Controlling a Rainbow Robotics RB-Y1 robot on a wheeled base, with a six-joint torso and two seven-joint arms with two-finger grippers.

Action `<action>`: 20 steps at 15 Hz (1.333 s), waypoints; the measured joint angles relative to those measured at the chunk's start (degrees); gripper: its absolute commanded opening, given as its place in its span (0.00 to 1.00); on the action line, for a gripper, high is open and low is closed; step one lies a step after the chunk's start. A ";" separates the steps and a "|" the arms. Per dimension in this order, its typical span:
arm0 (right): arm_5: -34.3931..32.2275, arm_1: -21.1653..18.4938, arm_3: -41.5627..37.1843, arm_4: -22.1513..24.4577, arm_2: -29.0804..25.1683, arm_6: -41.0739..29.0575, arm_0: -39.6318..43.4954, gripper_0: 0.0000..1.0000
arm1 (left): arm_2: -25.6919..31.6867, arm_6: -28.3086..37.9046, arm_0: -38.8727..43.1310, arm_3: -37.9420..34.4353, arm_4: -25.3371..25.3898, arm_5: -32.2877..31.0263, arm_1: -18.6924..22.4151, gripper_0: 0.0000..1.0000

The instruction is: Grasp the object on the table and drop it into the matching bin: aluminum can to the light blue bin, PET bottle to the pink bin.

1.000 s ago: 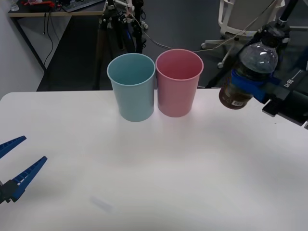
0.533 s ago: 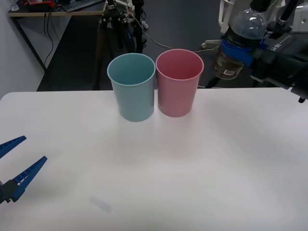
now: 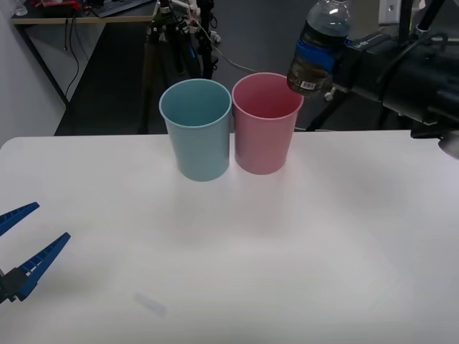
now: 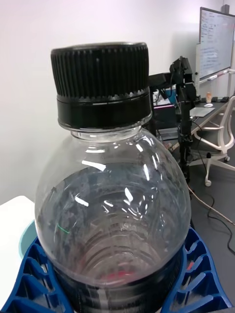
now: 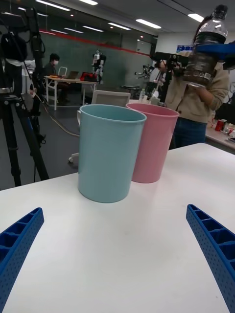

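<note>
Bottle: one small clear plastic PET bottle (image 3: pixel 318 49) with a dark ribbed cap and a dark label band, held in the air, slightly tilted, above the right side of the pink bin's rim; in the right wrist view the bottle (image 4: pixel 113 195) shows its cap and rounded shoulder close up.
Right gripper: the right gripper (image 3: pixel 324 51) has its blue ribbed jaws closed around the bottle at the top of the label band; the black arm reaches in from the right.
Bins: two tapered round plastic bins stand upright on the table, touching side by side, one pink bin (image 3: pixel 266 123) and one light blue bin (image 3: pixel 198 129), the blue one to the left of the pink.
Table: one large white smooth table (image 3: pixel 237 251) with rounded corners carries both bins near its far edge.
Left gripper: the left gripper (image 3: pixel 21 240) hovers well above the table at the near left, well apart from the bins, jaws spread wide; its two blue fingers (image 5: pixel 213 252) frame the bins in the left wrist view.
</note>
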 measured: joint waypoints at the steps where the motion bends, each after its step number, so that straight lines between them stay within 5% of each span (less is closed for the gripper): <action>1: 0.00 1.78 2.31 0.11 1.24 0.10 -1.63 0.00 | 0.00 0.00 0.00 0.00 0.00 0.00 0.00 1.00; 11: 0.00 16.87 20.91 4.30 3.64 1.47 -9.62 0.00 | 0.00 0.00 0.00 0.00 0.00 0.00 0.00 1.00; 20: -0.01 19.73 24.03 7.98 3.70 1.85 -9.88 0.00 | 0.00 0.00 0.00 0.00 0.00 0.00 0.00 1.00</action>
